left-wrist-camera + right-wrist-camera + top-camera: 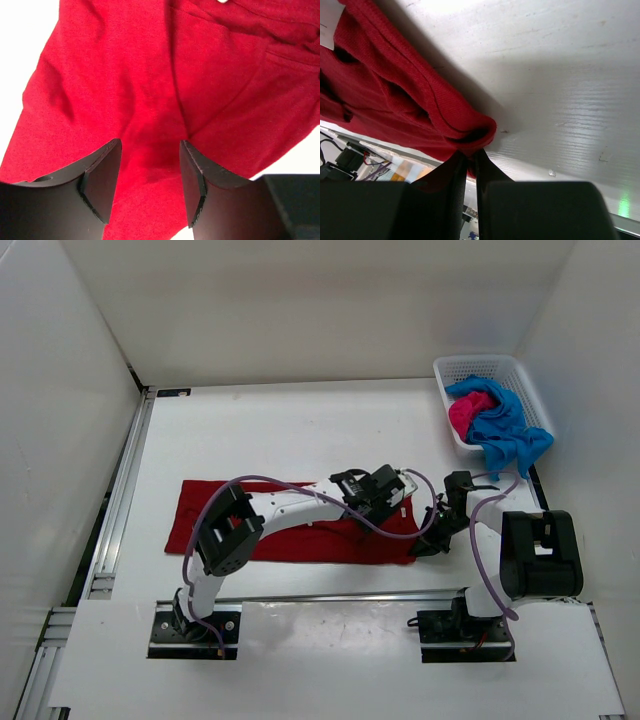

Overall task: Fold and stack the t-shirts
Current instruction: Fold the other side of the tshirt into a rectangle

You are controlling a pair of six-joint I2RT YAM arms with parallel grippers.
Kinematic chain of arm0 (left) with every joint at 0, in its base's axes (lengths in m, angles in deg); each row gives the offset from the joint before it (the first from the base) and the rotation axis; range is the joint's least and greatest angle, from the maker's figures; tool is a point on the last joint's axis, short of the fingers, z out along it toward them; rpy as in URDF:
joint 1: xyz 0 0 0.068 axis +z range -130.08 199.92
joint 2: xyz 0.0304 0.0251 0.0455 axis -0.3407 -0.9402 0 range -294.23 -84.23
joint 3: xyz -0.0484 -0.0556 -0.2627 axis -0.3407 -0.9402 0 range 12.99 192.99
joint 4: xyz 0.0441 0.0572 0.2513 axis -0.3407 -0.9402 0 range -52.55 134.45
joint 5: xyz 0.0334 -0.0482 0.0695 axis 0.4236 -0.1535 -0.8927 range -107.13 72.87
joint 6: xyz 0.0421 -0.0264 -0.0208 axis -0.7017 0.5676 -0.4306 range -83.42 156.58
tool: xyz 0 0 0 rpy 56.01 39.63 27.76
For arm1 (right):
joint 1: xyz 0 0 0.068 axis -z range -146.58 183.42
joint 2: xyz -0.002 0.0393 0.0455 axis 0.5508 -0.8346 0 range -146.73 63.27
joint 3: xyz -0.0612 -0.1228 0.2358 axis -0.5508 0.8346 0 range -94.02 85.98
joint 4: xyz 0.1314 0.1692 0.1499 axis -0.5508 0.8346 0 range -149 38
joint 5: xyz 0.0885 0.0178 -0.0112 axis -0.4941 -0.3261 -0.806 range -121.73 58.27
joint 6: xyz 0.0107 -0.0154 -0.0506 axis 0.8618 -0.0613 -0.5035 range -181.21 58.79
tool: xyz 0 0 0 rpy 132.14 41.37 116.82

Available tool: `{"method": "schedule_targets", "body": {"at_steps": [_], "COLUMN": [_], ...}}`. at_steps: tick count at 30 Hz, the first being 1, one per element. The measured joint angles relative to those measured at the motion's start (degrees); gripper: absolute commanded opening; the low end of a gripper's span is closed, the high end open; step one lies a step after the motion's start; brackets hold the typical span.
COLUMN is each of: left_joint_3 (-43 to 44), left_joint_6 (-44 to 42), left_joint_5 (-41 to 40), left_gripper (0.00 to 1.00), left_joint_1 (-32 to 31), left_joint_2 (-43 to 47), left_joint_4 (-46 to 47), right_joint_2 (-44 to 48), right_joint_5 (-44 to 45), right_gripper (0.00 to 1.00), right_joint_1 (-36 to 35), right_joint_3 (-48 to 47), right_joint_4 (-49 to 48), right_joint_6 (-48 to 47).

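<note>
The dark red t-shirt (205,512) lies spread flat across the near middle of the table. My left gripper (392,502) is open just above the shirt's right part, and red cloth (125,75) fills the space below its spread fingers (150,145). My right gripper (426,544) is shut on the shirt's right edge. In the right wrist view a bunched fold of red cloth (395,95) is pinched between the fingertips (470,156), slightly off the table. The bright blue t-shirt (508,428) and the magenta-pink t-shirt (467,412) lie crumpled in the basket.
The white mesh basket (490,362) stands at the back right, with blue cloth hanging over its near rim. An aluminium rail (120,490) runs along the left side and another (330,597) along the front. White walls enclose the table.
</note>
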Motion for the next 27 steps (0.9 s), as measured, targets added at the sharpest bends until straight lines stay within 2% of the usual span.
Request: {"method": "schedule_targets", "body": {"at_steps": [15, 20, 24, 27], "left_joint_3": [-1.33, -2.03, -2.03, -2.03], "left_joint_6": [0.07, 0.13, 0.15, 0.24], "left_joint_5": [5.42, 5.38, 5.29, 5.29], "left_gripper": [0.58, 0.48, 0.48, 0.42], "left_joint_1": [-0.39, -0.39, -0.39, -0.39], "left_joint_2": [-0.59, -1.03, -2.21, -2.47], "left_joint_4": [-5.31, -6.43, -6.6, -6.97], "right_joint_2": [0.02, 0.02, 0.02, 0.02], "right_joint_5": [-0.35, -0.37, -0.42, -0.46], "right_gripper": [0.14, 0.14, 0.14, 0.14], "right_joint_1": [0.0, 0.0, 0.02, 0.26], "right_joint_3": [0.15, 0.13, 0.13, 0.13], "right_joint_4": [-0.26, -0.26, -0.28, -0.26], "right_joint_6": [-0.48, -0.74, -1.14, -1.46]}}
